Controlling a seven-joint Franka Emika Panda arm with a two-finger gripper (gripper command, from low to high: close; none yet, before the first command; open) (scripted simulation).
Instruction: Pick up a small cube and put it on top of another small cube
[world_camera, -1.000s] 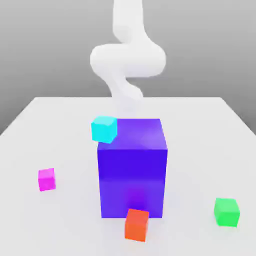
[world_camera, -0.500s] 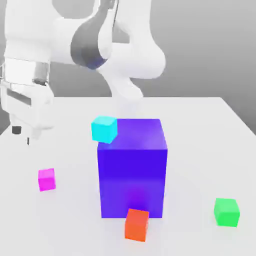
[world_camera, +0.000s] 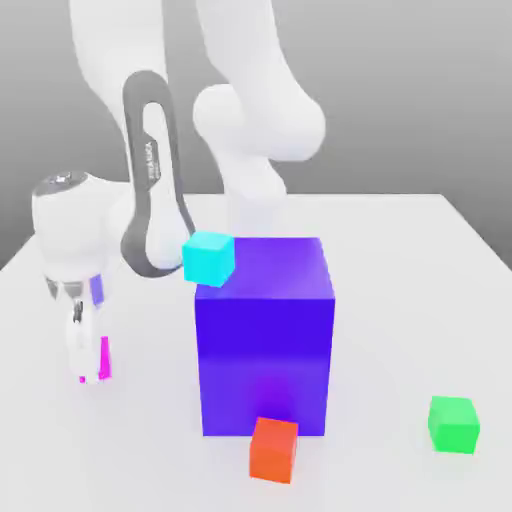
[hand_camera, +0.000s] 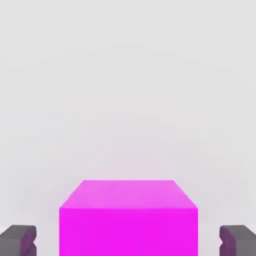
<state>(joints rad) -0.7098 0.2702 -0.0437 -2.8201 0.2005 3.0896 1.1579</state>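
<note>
One tool (world_camera: 88, 365) points down, open around the magenta cube (hand_camera: 128, 220)

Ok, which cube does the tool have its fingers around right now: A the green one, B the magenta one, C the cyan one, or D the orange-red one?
B: the tool has come down over the magenta cube, which sits between its fingertips in the hand view.

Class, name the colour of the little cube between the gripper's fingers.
Magenta-pink cube; the hand view shows it best.
</note>
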